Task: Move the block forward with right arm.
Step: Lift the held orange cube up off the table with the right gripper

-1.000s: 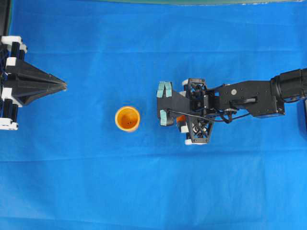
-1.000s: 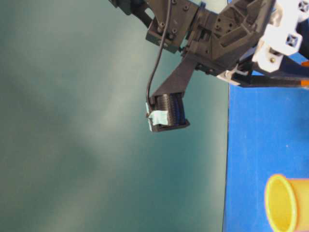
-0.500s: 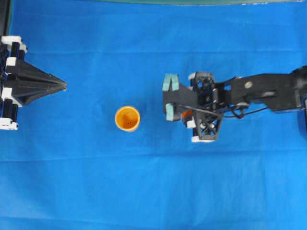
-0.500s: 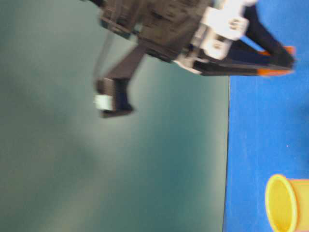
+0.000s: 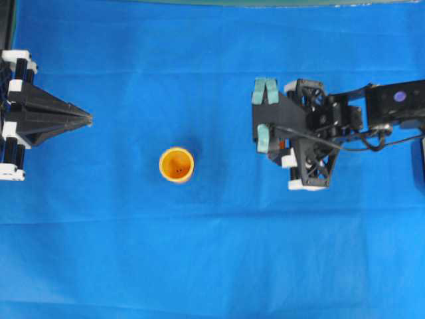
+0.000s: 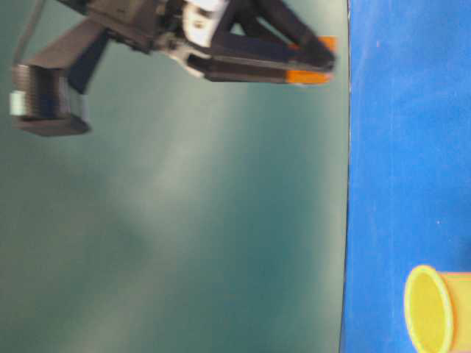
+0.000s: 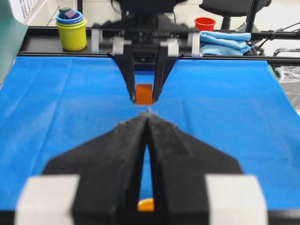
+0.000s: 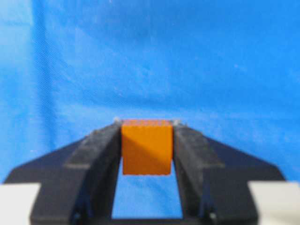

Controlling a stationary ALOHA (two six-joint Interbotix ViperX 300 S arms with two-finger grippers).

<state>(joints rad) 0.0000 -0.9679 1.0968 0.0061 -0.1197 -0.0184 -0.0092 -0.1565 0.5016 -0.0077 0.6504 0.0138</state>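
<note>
The block, a small orange cube, sits pinched between the two black fingers of my right gripper, clear of the blue cloth. In the left wrist view the block hangs in my right gripper, straight across the table. From overhead my right gripper is right of centre and covers most of the block. The table-level view shows the block at the fingertips, off the table. My left gripper rests shut at the left edge, with nothing in it.
A round yellow-orange cup stands upright on the blue cloth between the two arms. Beyond the table's far edge are stacked cups, a red cup and a folded blue cloth.
My right arm has carried the block to the right in the overhead view, away from the cup, and slightly up the frame. The left arm and the cup have not moved.
</note>
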